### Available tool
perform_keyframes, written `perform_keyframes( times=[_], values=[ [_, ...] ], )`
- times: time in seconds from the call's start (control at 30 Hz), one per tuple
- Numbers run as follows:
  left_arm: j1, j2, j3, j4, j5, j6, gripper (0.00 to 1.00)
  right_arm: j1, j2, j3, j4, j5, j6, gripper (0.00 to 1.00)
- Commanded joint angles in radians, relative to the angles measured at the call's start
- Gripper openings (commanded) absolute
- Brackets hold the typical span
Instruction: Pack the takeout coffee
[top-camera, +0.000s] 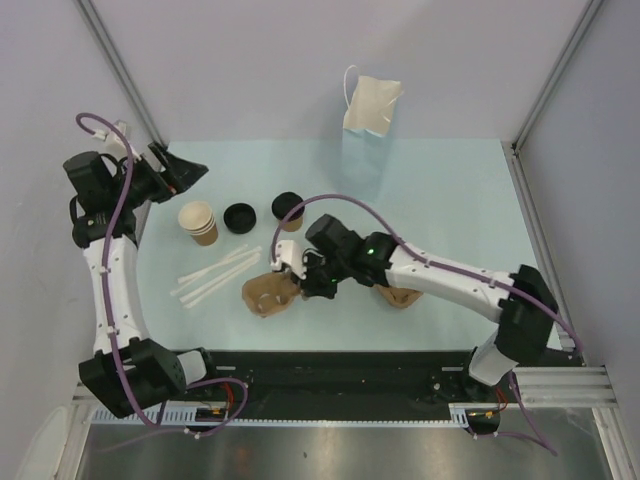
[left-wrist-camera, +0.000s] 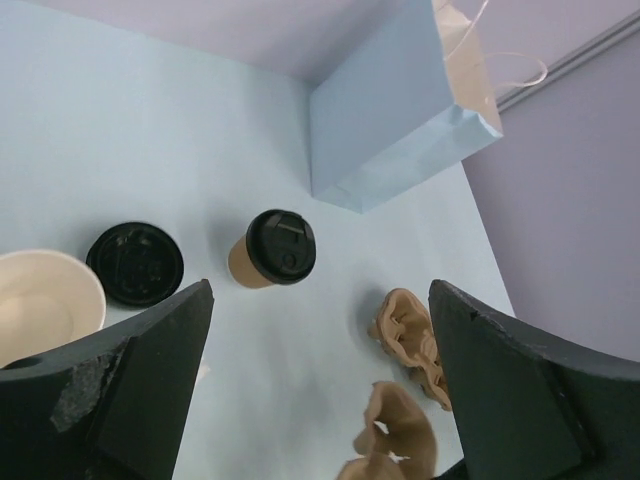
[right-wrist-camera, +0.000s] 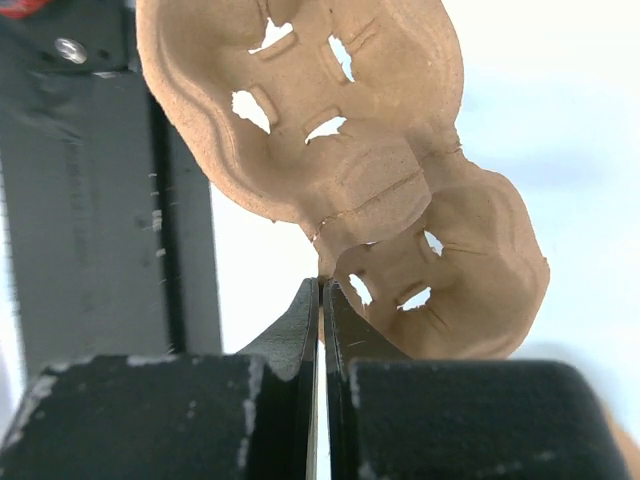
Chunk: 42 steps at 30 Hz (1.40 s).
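Top view: the small kraft-brown paper cup with round black plastic lid (top-camera: 288, 210) stands free mid-table, just beyond the brown moulded-pulp cup carrier (top-camera: 270, 295).
Left wrist: the left gripper (left-wrist-camera: 320, 292) gapes wide and empty, probably readying for this cup.
Right wrist: the right gripper (right-wrist-camera: 320, 287) pinches the carrier's rim, likely to set it down.
I can read no writing.

We see the takeout coffee (top-camera: 289, 211), a small kraft-brown paper cup closed by a round black plastic lid, standing upright on the pale blue tabletop (top-camera: 450, 200), a little left of its middle. From the left wrist view the takeout coffee (left-wrist-camera: 272, 248) shows its lid seated flat and fully on, with a raised rim and a small moulded detail on top. It stands just right of a loose black lid (top-camera: 239, 216), apart from it, and nearer than the paper bag (top-camera: 368, 110).
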Motion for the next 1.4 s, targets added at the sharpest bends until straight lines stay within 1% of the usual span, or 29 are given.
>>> perform_keyframes(
  times=[0.0,0.1,0.3,0.53,0.7,0.77,0.8,0.83,0.87,0.9,0.93,0.97,1.0,1.03,1.07,1.1,1.17,1.2,1.23,1.27,1.3,1.33,1.37],
  values=[
    [0.040,-0.002,-0.035,-0.047,0.092,0.042,0.95,0.064,0.116,0.078,0.143,0.111,-0.110,0.00],
    [0.052,-0.016,-0.085,-0.030,0.105,0.038,0.95,0.072,0.208,0.133,0.171,0.120,-0.135,0.00],
    [0.076,-0.019,-0.136,0.003,0.133,0.023,0.95,0.072,0.319,0.196,0.203,0.115,-0.188,0.00],
    [0.086,-0.011,-0.164,0.048,0.150,-0.011,0.95,0.075,0.423,0.264,0.217,0.111,-0.208,0.00],
    [0.090,-0.013,-0.181,0.060,0.154,-0.014,0.94,0.078,0.457,0.276,0.226,0.117,-0.228,0.01],
    [0.092,-0.015,-0.187,0.060,0.154,-0.016,0.94,0.080,0.474,0.293,0.205,0.129,-0.234,0.09],
    [0.092,-0.019,-0.190,0.062,0.155,-0.017,0.94,0.080,0.477,0.301,0.196,0.128,-0.231,0.16],
    [0.092,-0.022,-0.196,0.065,0.153,-0.022,0.94,0.080,0.477,0.304,0.193,0.132,-0.228,0.20],
    [0.092,-0.030,-0.205,0.066,0.153,-0.025,0.94,0.080,0.470,0.304,0.188,0.134,-0.219,0.31],
    [0.092,-0.031,-0.210,0.068,0.153,-0.030,0.94,0.080,0.462,0.307,0.184,0.138,-0.211,0.37],
    [0.092,-0.036,-0.213,0.069,0.161,-0.042,0.94,0.080,0.454,0.308,0.176,0.141,-0.202,0.44],
    [0.093,-0.042,-0.222,0.071,0.164,-0.051,0.94,0.080,0.440,0.311,0.161,0.143,-0.195,0.61],
    [0.093,-0.047,-0.228,0.077,0.168,-0.072,0.94,0.080,0.410,0.314,0.153,0.149,-0.170,0.66],
    [0.093,-0.051,-0.233,0.083,0.170,-0.082,0.94,0.075,0.385,0.321,0.144,0.149,-0.155,0.69],
    [0.092,-0.056,-0.237,0.088,0.170,-0.086,0.94,0.071,0.365,0.330,0.098,0.147,-0.141,0.71],
    [0.092,-0.065,-0.237,0.089,0.168,-0.091,0.94,0.069,0.318,0.351,0.073,0.152,-0.103,0.73],
    [0.092,-0.080,-0.233,0.089,0.159,-0.089,0.94,0.036,0.267,0.360,-0.005,0.152,-0.054,0.76],
    [0.090,-0.097,-0.231,0.085,0.155,-0.083,0.94,0.016,0.206,0.354,-0.026,0.155,-0.034,0.77],
    [0.090,-0.106,-0.231,0.082,0.148,-0.077,0.94,-0.006,0.178,0.324,-0.060,0.158,0.002,0.77],
    [0.089,-0.111,-0.231,0.074,0.136,-0.073,0.94,-0.068,0.140,0.287,-0.066,0.160,0.011,0.77],
    [0.090,-0.123,-0.231,0.066,0.129,-0.071,0.94,-0.102,0.076,0.247,-0.068,0.158,0.023,0.78],
    [0.086,-0.130,-0.233,0.060,0.121,-0.071,0.93,-0.136,0.037,0.159,-0.073,0.157,0.042,0.78],
    [0.077,-0.137,-0.245,0.057,0.112,-0.071,0.93,-0.218,0.008,0.122,-0.077,0.152,0.060,0.77]
  ],
)
